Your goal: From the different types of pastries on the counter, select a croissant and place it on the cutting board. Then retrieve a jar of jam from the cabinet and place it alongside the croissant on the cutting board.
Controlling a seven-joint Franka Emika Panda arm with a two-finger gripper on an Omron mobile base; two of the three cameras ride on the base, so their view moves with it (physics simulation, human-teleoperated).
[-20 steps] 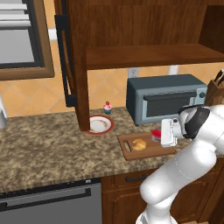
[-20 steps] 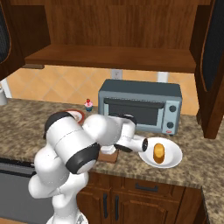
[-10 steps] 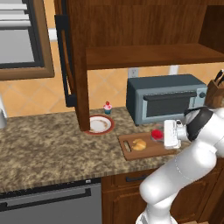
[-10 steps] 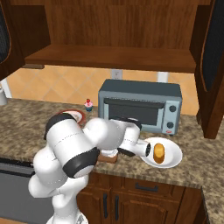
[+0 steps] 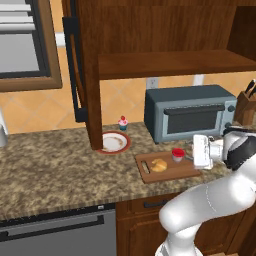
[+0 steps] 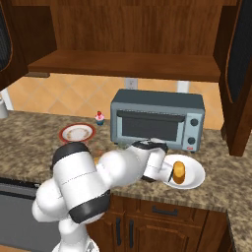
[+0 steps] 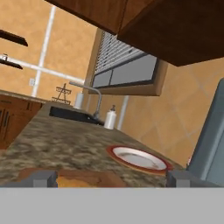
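The reddish-brown cutting board (image 5: 172, 172) lies on the granite counter (image 5: 50, 170) in front of the toaster oven. On it rest the golden croissant (image 5: 159, 165) and, just to its right, the red-lidded jar of jam (image 5: 177, 154), standing upright. My gripper (image 5: 189, 154) sits level to the right of the jar and points left at it. In the hand view my gripper (image 7: 113, 178) is open, tips wide apart, with a strip of the board (image 7: 87, 176) between them. The cabinet (image 5: 165, 35) hangs above with its door open.
A pink cupcake (image 5: 123, 122) stands behind a red-rimmed plate (image 5: 114, 142) left of the board. The grey toaster oven (image 5: 190, 111) is close behind the board. An orange-brown pastry (image 6: 179, 171) lies on a white plate (image 6: 194, 179) right of my hand. A knife block (image 5: 246, 105) stands far right.
My hand has drawn back slightly to the right, away from the jar. The jar and croissant stay put on the board.
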